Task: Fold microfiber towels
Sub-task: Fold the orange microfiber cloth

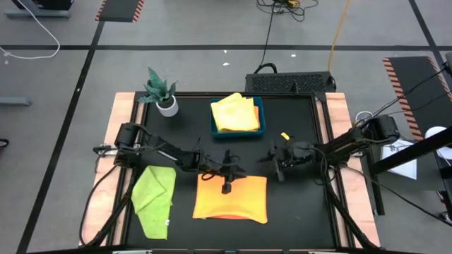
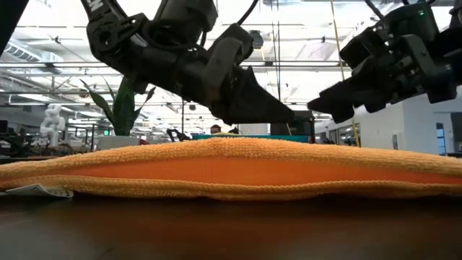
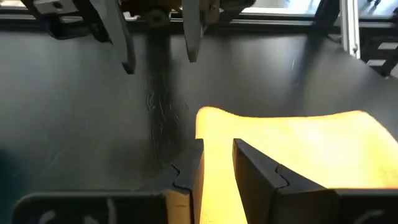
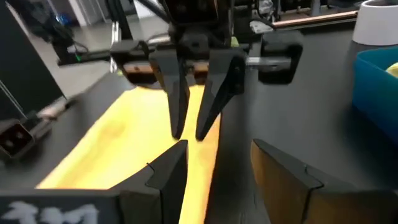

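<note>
An orange towel (image 1: 233, 201) lies folded and flat on the black table top, near the front edge. My left gripper (image 1: 226, 186) hovers just above the middle of its far edge (image 3: 198, 134), with a narrow gap between the fingers; the fingers stand either side of that edge without touching it. My right gripper (image 1: 281, 169) waits open, clear of the table and just beyond the towel's far right corner, facing the left gripper. A lime green towel (image 1: 154, 199) lies crumpled at the near left. Yellow towels (image 1: 234, 113) rest in the blue tray (image 1: 261, 116).
A potted plant (image 1: 161, 93) stands at the far left. The blue tray sits at the far middle. A small yellow scrap (image 1: 285, 135) lies right of the tray. Bare black table top (image 1: 296, 212) shows right of the orange towel.
</note>
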